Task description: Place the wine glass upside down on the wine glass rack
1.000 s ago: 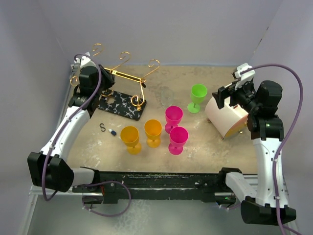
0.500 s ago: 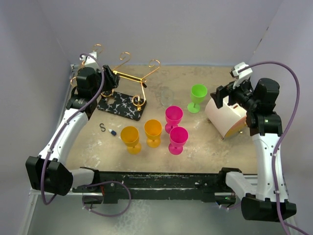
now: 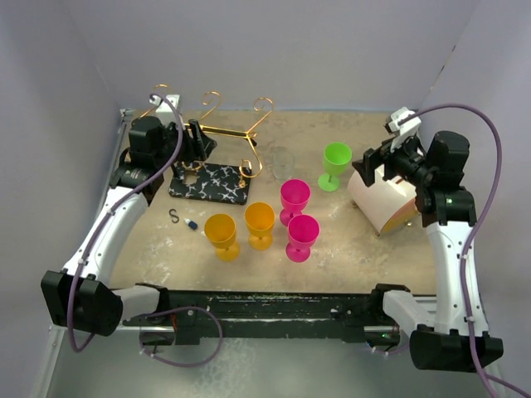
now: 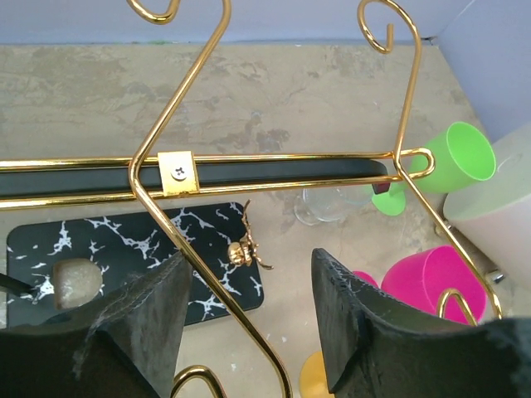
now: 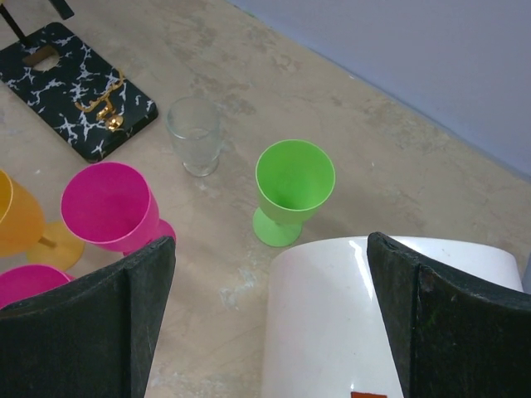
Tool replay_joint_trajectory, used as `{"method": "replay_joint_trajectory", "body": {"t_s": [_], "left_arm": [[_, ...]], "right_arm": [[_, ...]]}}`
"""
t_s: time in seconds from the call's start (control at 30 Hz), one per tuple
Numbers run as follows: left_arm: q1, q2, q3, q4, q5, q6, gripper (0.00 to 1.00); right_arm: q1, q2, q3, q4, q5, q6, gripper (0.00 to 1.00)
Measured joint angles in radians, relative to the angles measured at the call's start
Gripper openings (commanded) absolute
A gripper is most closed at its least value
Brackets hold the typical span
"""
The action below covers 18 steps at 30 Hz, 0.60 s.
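The wine glass rack (image 3: 228, 131), gold wire on a black marbled base (image 3: 207, 182), stands at the back left. In the left wrist view its bar (image 4: 274, 157) crosses the frame, and one gold arm runs down between my fingers, close to the left finger (image 4: 158, 307). My left gripper (image 3: 199, 139) (image 4: 249, 274) is open around that arm. Several coloured wine glasses stand upright mid-table: green (image 3: 336, 159) (image 5: 292, 186), pink (image 3: 294, 196), orange (image 3: 260, 221). My right gripper (image 3: 375, 166) (image 5: 270, 253) hangs open with nothing in it.
A clear glass (image 3: 284, 162) (image 5: 192, 135) stands between the rack and the green glass. A white rounded vessel (image 3: 383, 199) (image 5: 365, 323) lies under my right gripper. A small S-hook (image 3: 173, 215) and a tiny blue piece (image 3: 192, 225) lie front left. Walls enclose the table.
My left gripper has opened and swung right along the rack. The rack's base has turned squarer to the table. The right arm has shifted only slightly.
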Motion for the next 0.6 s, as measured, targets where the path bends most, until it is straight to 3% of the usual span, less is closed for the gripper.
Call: {"method": "replay_joint_trajectory", "body": {"t_s": [0.17,0.3,0.43,0.6], "left_arm": [[-0.011,-0.024,0.01,-0.049,-0.012,0.098,0.74],[-0.011,-0.043,0.075,-0.145,-0.031,0.244,0.99],[-0.011,-0.058,0.188,-0.266,-0.039,0.392,0.99],[-0.011,-0.084,0.269,-0.37,-0.052,0.525,0.99]], "right_arm": [[0.025,0.031,0.0,-0.014,-0.02,-0.035,1.0],[0.082,0.067,0.001,-0.02,0.003,-0.045,1.0],[0.212,0.128,0.011,-0.02,0.091,-0.048,0.98],[0.357,0.241,0.045,-0.023,0.181,-0.043,0.83]]}}
